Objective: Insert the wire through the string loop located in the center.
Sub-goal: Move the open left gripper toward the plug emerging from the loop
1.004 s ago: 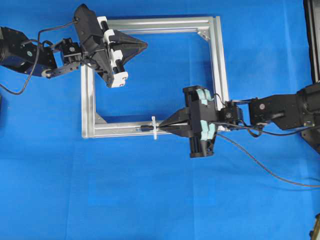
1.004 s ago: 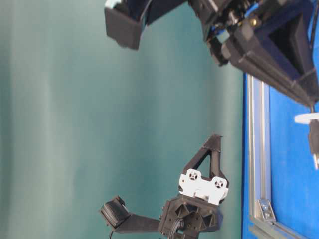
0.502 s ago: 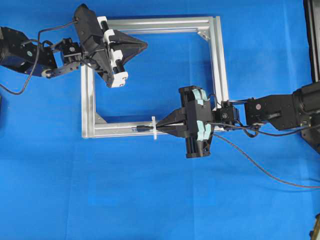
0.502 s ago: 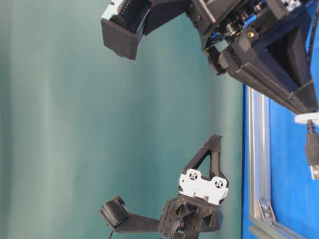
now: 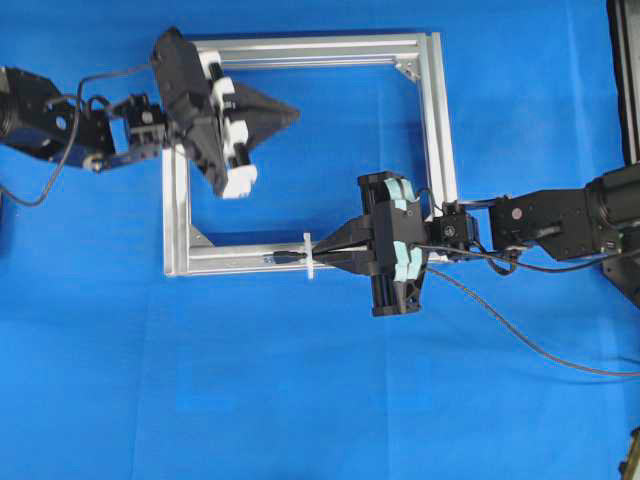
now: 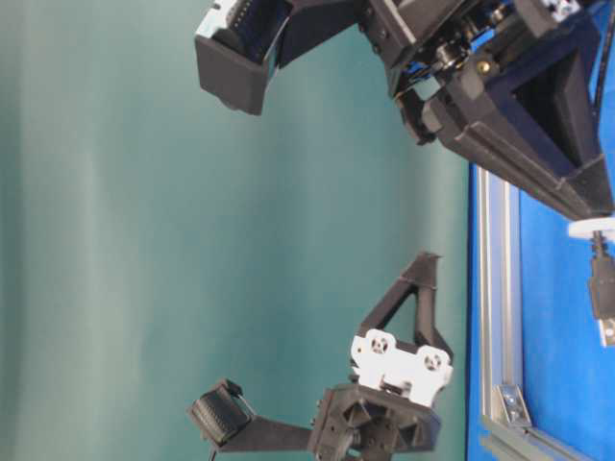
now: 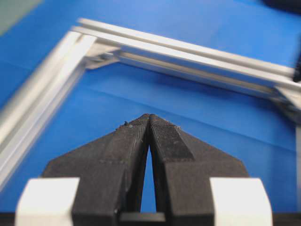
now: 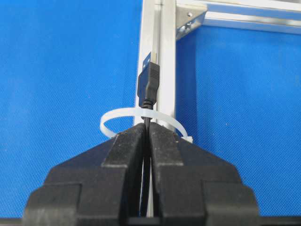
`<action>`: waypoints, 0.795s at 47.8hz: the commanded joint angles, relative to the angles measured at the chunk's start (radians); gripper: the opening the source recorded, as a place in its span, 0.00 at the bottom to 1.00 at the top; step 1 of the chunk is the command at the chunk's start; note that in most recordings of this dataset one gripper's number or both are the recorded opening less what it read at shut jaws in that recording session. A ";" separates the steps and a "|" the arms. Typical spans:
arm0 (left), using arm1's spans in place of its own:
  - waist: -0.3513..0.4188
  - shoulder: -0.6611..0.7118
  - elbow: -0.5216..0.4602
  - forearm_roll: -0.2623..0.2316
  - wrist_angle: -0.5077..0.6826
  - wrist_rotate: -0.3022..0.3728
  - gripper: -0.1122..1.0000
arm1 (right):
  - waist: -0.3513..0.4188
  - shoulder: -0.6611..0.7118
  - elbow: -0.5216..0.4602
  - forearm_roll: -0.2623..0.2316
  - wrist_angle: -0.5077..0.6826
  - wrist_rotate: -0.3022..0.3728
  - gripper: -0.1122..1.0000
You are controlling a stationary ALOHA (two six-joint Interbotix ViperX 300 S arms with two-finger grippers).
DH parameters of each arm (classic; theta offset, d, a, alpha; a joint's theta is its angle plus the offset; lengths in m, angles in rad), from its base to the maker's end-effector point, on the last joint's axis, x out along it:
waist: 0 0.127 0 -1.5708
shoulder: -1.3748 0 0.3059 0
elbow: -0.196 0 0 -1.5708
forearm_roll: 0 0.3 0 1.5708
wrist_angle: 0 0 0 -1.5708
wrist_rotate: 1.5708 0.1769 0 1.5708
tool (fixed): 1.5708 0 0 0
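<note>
Plug through the loop, right pincer holding the cable just behind it.

Left pincer closed and empty, hovering inside the frame near its far-left corner. On the frame's near bar, mid-length, the string loop stands across the bar; the wire has its plug past the loop. Right pincer clamped on the wire, tips at the loop. Risk: thin loop may snag the tips or tilt if pushed; plug could slip back out on release.
</note>
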 commanded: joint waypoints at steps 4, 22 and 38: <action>-0.083 -0.028 0.003 0.003 -0.005 -0.029 0.10 | 0.003 -0.011 -0.015 -0.003 -0.005 -0.002 0.08; -0.316 -0.048 0.026 0.003 -0.011 -0.081 0.10 | 0.002 -0.011 -0.014 -0.005 -0.005 -0.002 0.08; -0.328 -0.043 0.018 0.003 -0.003 -0.069 0.10 | 0.003 -0.011 -0.012 -0.005 -0.005 -0.002 0.08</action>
